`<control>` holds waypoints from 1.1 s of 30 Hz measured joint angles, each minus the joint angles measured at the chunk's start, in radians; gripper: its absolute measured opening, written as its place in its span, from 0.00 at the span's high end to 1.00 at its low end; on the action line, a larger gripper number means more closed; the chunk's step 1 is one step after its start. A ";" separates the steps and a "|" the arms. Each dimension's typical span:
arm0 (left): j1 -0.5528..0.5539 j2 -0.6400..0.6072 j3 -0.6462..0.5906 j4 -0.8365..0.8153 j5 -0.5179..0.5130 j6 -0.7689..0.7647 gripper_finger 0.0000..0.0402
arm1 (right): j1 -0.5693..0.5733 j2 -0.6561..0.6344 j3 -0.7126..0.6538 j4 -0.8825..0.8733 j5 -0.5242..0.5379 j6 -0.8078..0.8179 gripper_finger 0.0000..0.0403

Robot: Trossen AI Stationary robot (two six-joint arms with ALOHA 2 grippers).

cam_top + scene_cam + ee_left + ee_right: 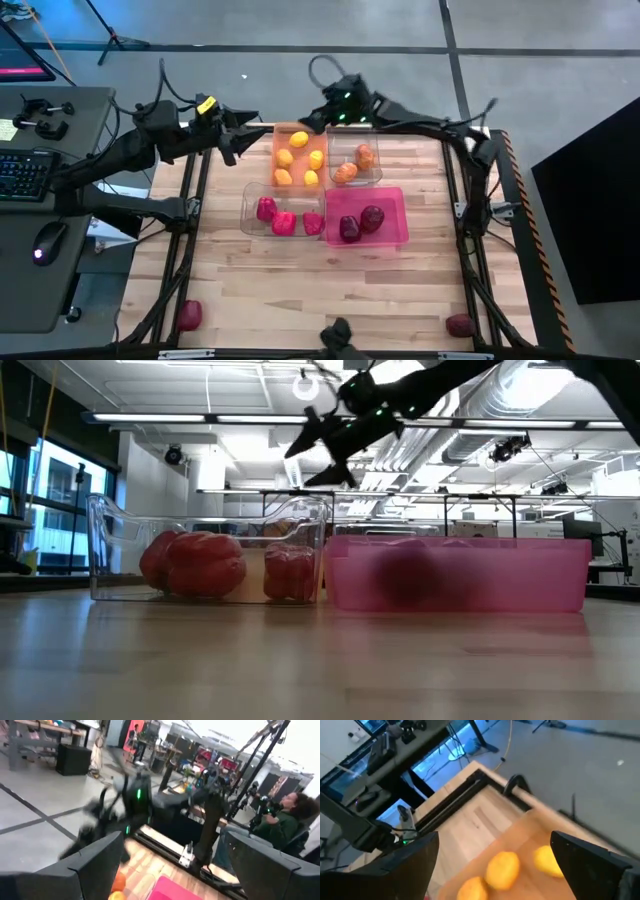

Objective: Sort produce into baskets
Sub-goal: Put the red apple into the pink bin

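Observation:
Four baskets stand at the table's middle. The orange basket (298, 155) holds several yellow lemons (502, 869). A clear basket (355, 160) holds orange fruits. A second clear basket (283, 215) holds red peppers (205, 563). The pink basket (367, 218) holds two maroon pieces. Two more dark red pieces lie at the near left corner (189, 315) and the near right corner (459, 324). My left gripper (245, 137) is open and empty in the air, left of the orange basket. My right gripper (303, 122) is open and empty above that basket's far edge.
Black frame rails (195, 200) run along the table's left and right sides. A desk with a keyboard and mouse (45, 240) stands left of the table. A person (282, 820) sits beyond the table. Bare wood lies between the baskets and the near edge.

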 joint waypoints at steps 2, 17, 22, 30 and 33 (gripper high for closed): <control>-0.005 0.022 0.001 -0.019 0.018 -0.006 0.16 | -0.024 -0.050 0.000 -0.056 -0.012 -0.047 0.08; -0.398 0.442 -0.001 -1.056 0.222 -0.041 0.16 | -0.041 -0.399 -0.008 -0.682 0.168 -0.327 0.08; -0.603 0.423 -0.034 -1.022 0.320 -0.173 0.16 | -0.042 -0.441 -0.008 -0.733 0.222 -0.325 0.08; -0.884 0.415 -0.215 -0.768 0.513 -0.560 0.16 | -0.042 -0.424 -0.009 -0.728 0.222 -0.347 0.08; -0.955 0.420 -0.275 -0.684 0.603 -0.691 0.16 | -0.042 -0.412 -0.009 -0.723 0.222 -0.358 0.08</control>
